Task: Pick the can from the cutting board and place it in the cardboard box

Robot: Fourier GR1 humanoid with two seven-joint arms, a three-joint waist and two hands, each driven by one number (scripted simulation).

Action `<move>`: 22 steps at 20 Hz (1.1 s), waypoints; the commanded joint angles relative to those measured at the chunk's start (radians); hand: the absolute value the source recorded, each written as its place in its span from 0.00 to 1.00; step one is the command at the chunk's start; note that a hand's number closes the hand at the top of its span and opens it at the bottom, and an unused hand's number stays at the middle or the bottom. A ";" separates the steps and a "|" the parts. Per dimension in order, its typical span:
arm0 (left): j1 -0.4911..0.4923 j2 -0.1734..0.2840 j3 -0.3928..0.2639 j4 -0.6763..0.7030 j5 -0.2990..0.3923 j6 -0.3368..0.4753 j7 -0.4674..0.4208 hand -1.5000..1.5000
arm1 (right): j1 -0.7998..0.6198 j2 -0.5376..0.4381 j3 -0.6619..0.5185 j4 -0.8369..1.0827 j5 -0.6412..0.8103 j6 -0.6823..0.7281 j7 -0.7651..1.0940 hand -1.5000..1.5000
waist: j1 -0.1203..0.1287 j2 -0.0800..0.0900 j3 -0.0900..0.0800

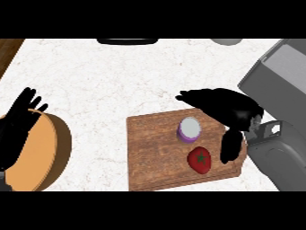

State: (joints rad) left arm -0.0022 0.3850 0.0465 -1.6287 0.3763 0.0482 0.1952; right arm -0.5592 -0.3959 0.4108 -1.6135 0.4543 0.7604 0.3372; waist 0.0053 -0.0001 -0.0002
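Observation:
A small purple can [190,129] with a white top stands upright on the far part of the brown wooden cutting board [155,152]. My right hand [225,108] hovers open over the board's far right corner. Its fingers reach left just beyond the can and its thumb [229,146] hangs down at the can's right, apart from it. A tan, round-edged container [49,152] sits at the lower left. My left hand [16,126] rests open above it, fingers up.
A red tomato-like fruit [199,160] lies on the board just in front of the can, beside my thumb. A grey open box and my grey forearm fill the right side. A black object [127,41] and a grey bowl [227,41] sit at the far edge. The counter's left edge [3,67] meets dark wood.

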 commanded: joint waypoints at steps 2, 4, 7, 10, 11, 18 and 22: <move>0.003 0.005 0.057 -0.007 0.019 -0.054 0.023 0.50 | 0.041 0.029 -0.022 0.023 0.078 -0.022 -0.113 0.00 | 0.000 0.000 0.000; -0.104 -0.019 0.038 0.090 -0.028 -0.025 0.033 0.50 | 0.072 0.049 -0.006 -0.023 0.105 -0.019 -0.090 0.00 | -0.007 0.001 0.000; -0.018 -0.060 0.023 0.017 -0.067 -0.018 0.014 0.50 | 0.039 0.091 -0.023 0.021 0.158 -0.032 -0.126 0.00 | -0.001 0.000 0.000; -0.037 -0.069 0.009 -0.042 -0.085 0.012 0.076 0.50 | 0.110 0.104 0.023 -0.063 0.211 -0.030 -0.073 0.00 | -0.005 -0.001 0.000; -0.004 -0.067 0.032 -0.013 -0.077 -0.029 0.024 0.50 | 0.004 0.096 -0.008 0.069 0.232 -0.016 -0.139 0.00 | 0.001 0.000 0.000; -0.008 -0.068 0.062 -0.108 -0.063 -0.042 0.139 0.50 | 0.106 0.119 0.000 0.022 0.308 -0.004 -0.150 0.00 | -0.001 0.000 0.000; 0.023 -0.091 0.081 -0.098 -0.094 -0.066 0.078 0.50 | 0.077 0.171 -0.025 -0.003 0.331 0.055 -0.103 0.00 | -0.001 -0.001 0.000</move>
State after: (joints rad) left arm -0.0049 0.3170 0.1279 -1.6768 0.3085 -0.0191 0.2687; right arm -0.4796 -0.2271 0.4033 -1.6254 0.7493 0.7973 0.2595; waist 0.0038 -0.0006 -0.0001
